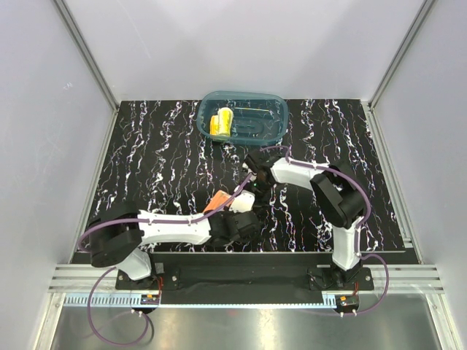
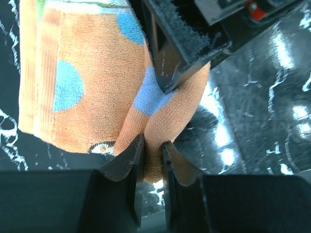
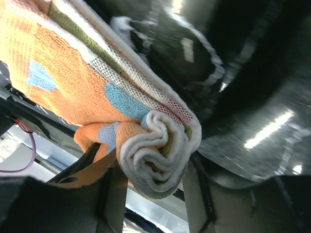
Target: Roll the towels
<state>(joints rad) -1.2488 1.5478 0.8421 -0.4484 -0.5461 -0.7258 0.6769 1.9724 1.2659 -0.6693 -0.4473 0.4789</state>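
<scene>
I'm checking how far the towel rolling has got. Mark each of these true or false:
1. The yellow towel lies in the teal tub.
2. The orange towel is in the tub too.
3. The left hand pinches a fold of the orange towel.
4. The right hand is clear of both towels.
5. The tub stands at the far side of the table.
1. True: the yellow towel lies in the teal tub.
2. False: the orange towel is outside it, between the two hands.
3. True: the left hand is closed on a fold.
4. False: the right hand has its fingers either side of the orange towel's rolled end.
5. True: the tub stands at the table's far side.
</scene>
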